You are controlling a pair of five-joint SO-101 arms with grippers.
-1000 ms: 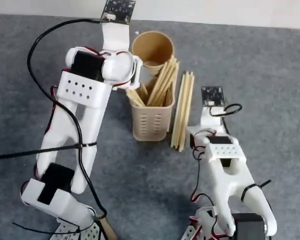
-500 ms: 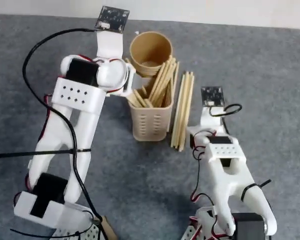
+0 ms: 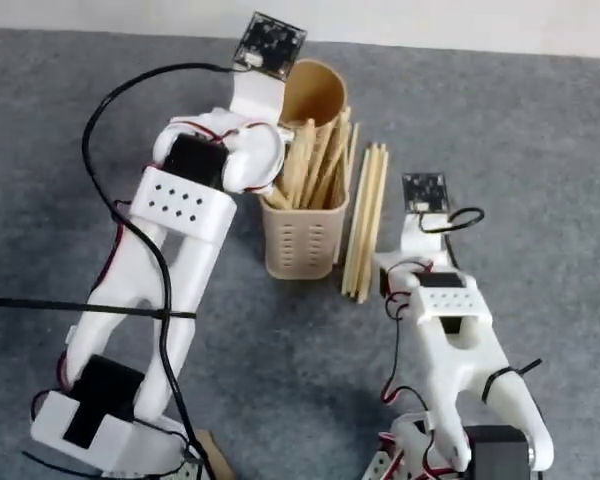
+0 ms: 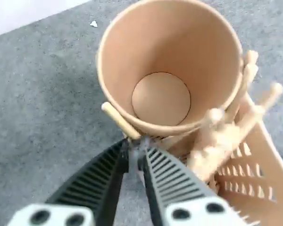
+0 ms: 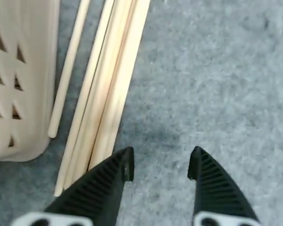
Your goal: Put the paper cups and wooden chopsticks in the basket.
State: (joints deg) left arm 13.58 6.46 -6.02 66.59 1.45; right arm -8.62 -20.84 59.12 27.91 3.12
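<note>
On the grey worktop (image 3: 540,150), the paper cup (image 3: 315,85), with the left pincer (image 4: 136,150) shut on a chopstick just below its rim, has been tipped over the basket (image 3: 302,250) near the far edge, while loose chopsticks (image 3: 365,220) are left beneath the released right pincer (image 5: 160,165).

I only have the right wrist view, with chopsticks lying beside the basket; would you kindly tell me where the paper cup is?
Observer: The paper cup sits tilted at the far end of the basket.
Operator: Thanks. Is anything holding it?
Observer: No, the left end effector is shut on a chopstick beside it.
Operator: And does the basket hold any chopsticks yet?
Observer: Several chopsticks stand leaning inside it, beside the cup.
</note>
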